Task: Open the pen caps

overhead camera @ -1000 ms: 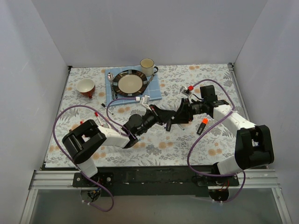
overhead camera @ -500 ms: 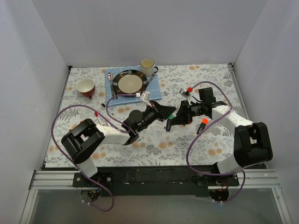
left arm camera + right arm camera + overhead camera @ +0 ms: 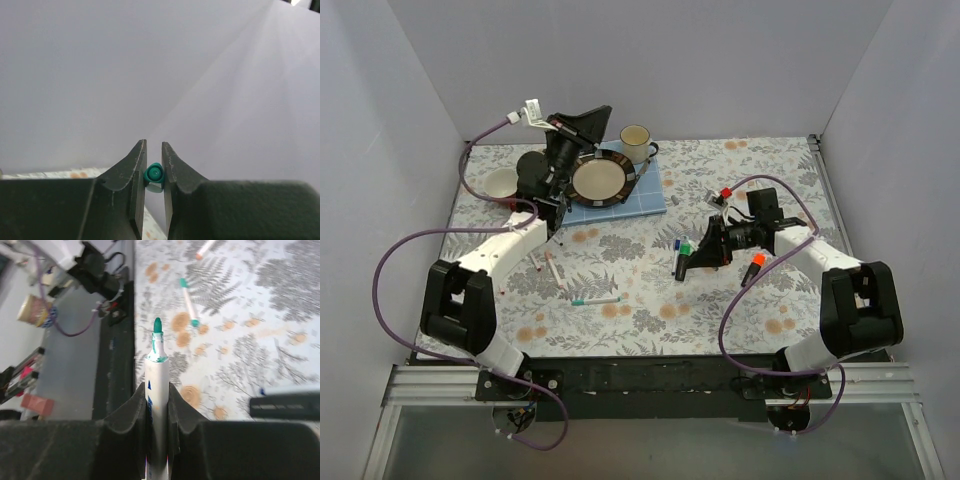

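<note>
Top view: one dark-rimmed plate (image 3: 600, 178) sits on one blue cloth (image 3: 655, 196) at the back of the flowered desk (image 3: 800, 180). One mug (image 3: 636, 140) stands just behind the plate to its right. One red bowl (image 3: 502, 184) stands to the plate's left. The left tool (image 3: 595, 116) is raised high over the plate's back-left rim, and what it carries is too small to tell here. The right tool (image 3: 706, 250) is low, to the right of the plate and nearer the front, with the green tip of one white pen (image 3: 686, 249) poking out of it. Two black markers show to the right of the plate. One black marker (image 3: 682, 268) lies just beside that tool, and one orange-capped marker (image 3: 753, 268) lies farther from the plate. In front of the plate lie two loose pens, a teal-ended pen (image 3: 595, 299) and a second pen (image 3: 552, 270).

Left wrist: the left tool (image 3: 153, 146) has its fingers nearly together, clamped on one teal cap (image 3: 154, 173), with a white wall behind.

Right wrist: the right tool (image 3: 157, 390) is pinched on the white pen's (image 3: 158, 410) barrel, and the pen's green tip is bare. Beyond it on the desk lie the teal-ended pen (image 3: 189, 302), one orange-tipped pen (image 3: 205, 247) and one black marker (image 3: 285, 407).
</note>
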